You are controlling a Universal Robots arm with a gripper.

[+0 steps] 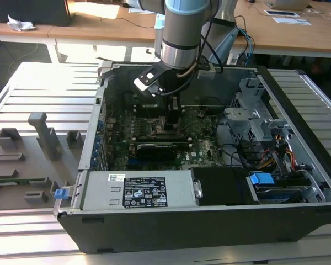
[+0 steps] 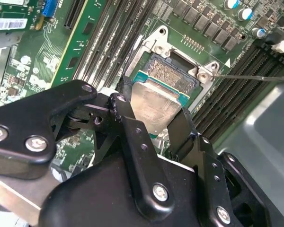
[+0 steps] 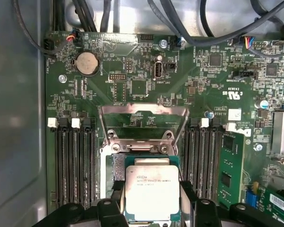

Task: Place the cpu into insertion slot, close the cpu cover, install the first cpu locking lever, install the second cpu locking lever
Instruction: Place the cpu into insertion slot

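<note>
Placement of the cpu [image 3: 151, 191] is the step in hand: the gripper [image 2: 152, 116], clamped on its two edges, holds it just over the insertion slot [image 2: 173, 75], whose cpu cover [image 3: 142, 110] stands open. Seating it, I judge, needs square alignment and a gentle descent.

The chip [image 3: 151, 191] has a pale silver-grey top and a green edge. The board [image 3: 146, 90] is green, the tool [image 2: 153, 112] black, the cover frame [image 3: 143, 109] silver.
</note>
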